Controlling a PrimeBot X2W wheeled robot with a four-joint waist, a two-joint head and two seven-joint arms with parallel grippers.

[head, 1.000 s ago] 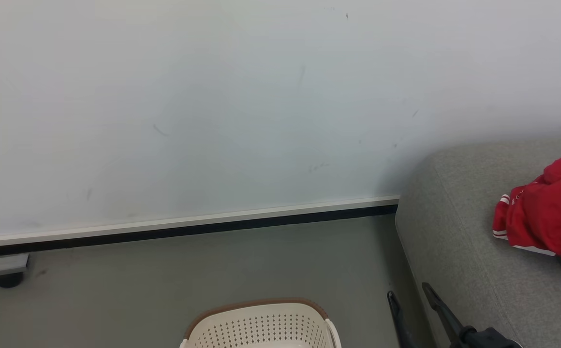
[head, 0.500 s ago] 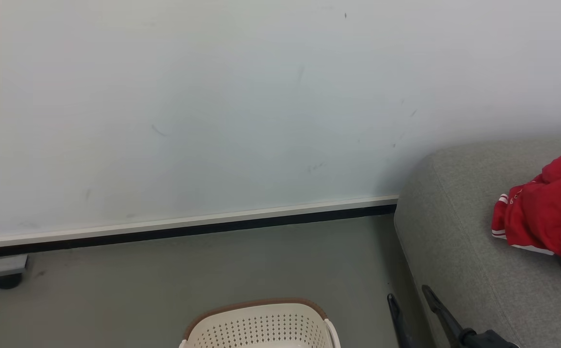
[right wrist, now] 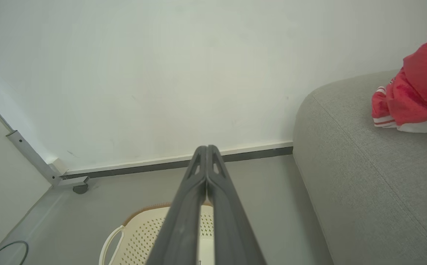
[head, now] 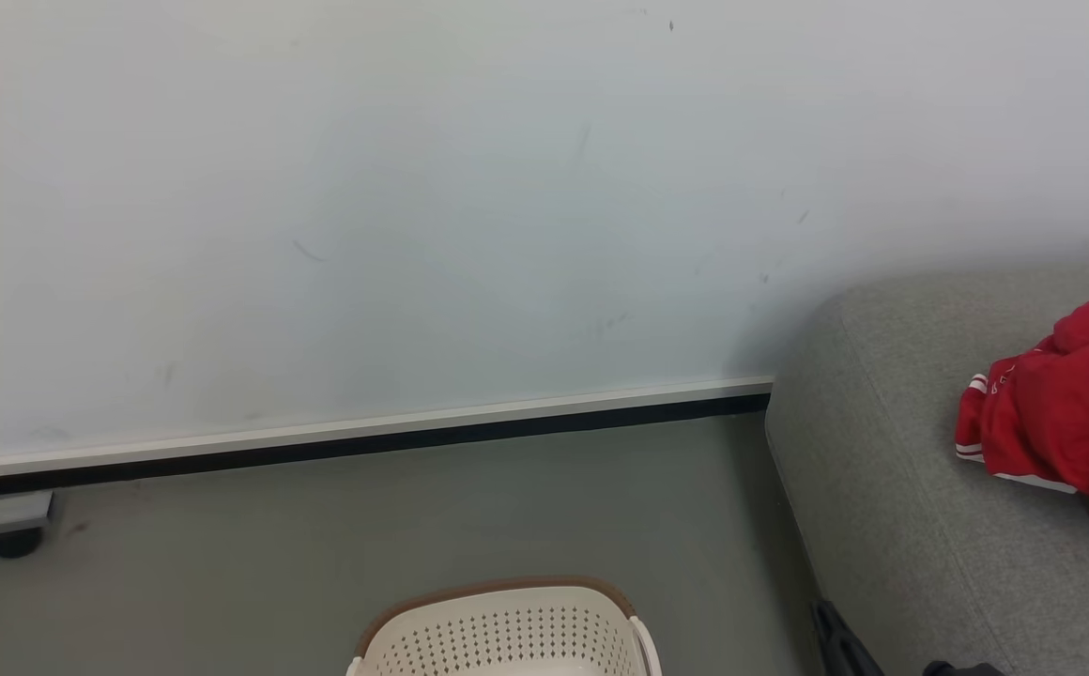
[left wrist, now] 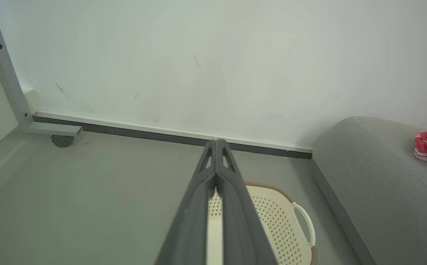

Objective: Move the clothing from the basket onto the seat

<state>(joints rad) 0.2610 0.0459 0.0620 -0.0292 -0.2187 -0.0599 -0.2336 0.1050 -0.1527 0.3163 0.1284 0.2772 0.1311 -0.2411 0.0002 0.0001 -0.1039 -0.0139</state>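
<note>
- The red clothing (head: 1061, 413) lies in a crumpled heap on the grey sofa (head: 882, 488), with a white-striped cuff turned toward the sofa's rounded end
- The laundry basket (head: 498, 593) stands on the floor (head: 319, 535), near the sofa's end but not touching it, and well apart from the red clothing
- The left claw (left wrist: 216, 141) has its two dark fingers pressed together on nothing, with the laundry basket below them
- The right claw (right wrist: 207, 148) is likewise closed tight and empty, with the sofa to its right
- A pale wall (head: 413, 188) with a dark skirting strip (head: 366, 449) runs behind
</note>
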